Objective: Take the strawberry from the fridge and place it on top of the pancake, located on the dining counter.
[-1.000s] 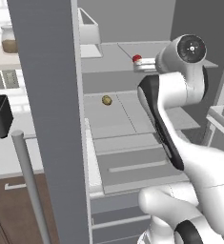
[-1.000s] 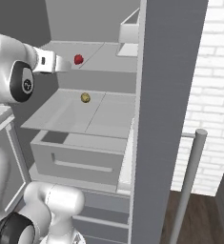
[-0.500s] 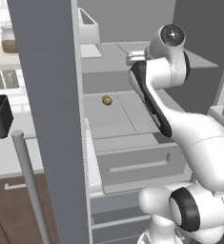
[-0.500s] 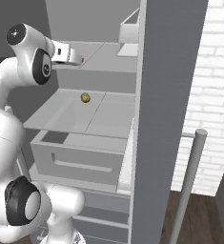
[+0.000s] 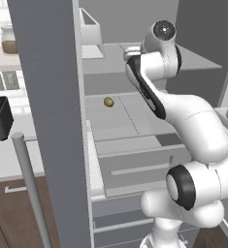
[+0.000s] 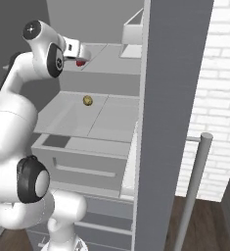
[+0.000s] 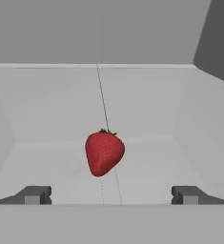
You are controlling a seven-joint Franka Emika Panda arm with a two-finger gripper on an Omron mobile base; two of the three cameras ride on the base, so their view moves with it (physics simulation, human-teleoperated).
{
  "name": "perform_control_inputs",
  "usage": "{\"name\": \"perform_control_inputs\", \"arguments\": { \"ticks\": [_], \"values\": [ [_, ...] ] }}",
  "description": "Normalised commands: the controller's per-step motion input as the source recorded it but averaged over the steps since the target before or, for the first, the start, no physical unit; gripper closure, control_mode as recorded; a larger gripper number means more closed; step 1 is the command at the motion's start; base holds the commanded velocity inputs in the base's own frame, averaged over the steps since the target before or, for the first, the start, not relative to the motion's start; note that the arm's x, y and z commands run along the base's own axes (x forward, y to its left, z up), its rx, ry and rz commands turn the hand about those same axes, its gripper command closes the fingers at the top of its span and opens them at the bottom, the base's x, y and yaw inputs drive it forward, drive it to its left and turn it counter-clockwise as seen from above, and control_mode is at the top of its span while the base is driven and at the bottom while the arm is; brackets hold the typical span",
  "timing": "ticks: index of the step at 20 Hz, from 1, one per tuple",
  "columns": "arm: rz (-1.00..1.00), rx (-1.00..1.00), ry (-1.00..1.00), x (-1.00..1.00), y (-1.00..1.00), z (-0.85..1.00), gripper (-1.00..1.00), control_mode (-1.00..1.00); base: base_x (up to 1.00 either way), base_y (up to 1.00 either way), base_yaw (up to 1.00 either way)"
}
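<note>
Fridge [image 6: 102, 117] open, door edge upright right of centre in right base view. Upper shelf [image 7: 147, 162] bare around strawberry [image 7: 104, 151], frame centre in hand view, clear of walls. Fingers [image 7: 111, 194] spread wide, apart from strawberry. Small yellowish-brown round item [image 6: 87, 100] mid lower shelf.

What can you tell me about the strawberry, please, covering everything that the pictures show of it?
The strawberry is a small, glossy, bright red fruit, rounded at the top and tapering to a blunt tip, with a tiny dark leafy cap. It lies tilted on a pale grey upper shelf inside the fridge, near the shelf's centre seam. The gripper is open, its fingertips wide apart on either side and short of it; nothing but the shelf touches it.
</note>
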Motion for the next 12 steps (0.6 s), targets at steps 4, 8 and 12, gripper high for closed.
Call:
{"name": "perform_control_inputs", "arguments": {
  "ticks": [4, 8, 12],
  "values": [
    [0.00, 0.00, 0.07, 0.42, 0.00, -0.02, -1.00, -1.00, 0.00, 0.00, 0.00],
    [0.00, 0.00, 0.06, 0.42, 0.00, -0.08, -1.00, -1.00, 0.00, 0.00, 0.00],
    [0.00, 0.00, 0.02, 0.47, 0.00, -0.12, -1.00, -1.00, 0.00, 0.00, 0.00]
  ]
}}
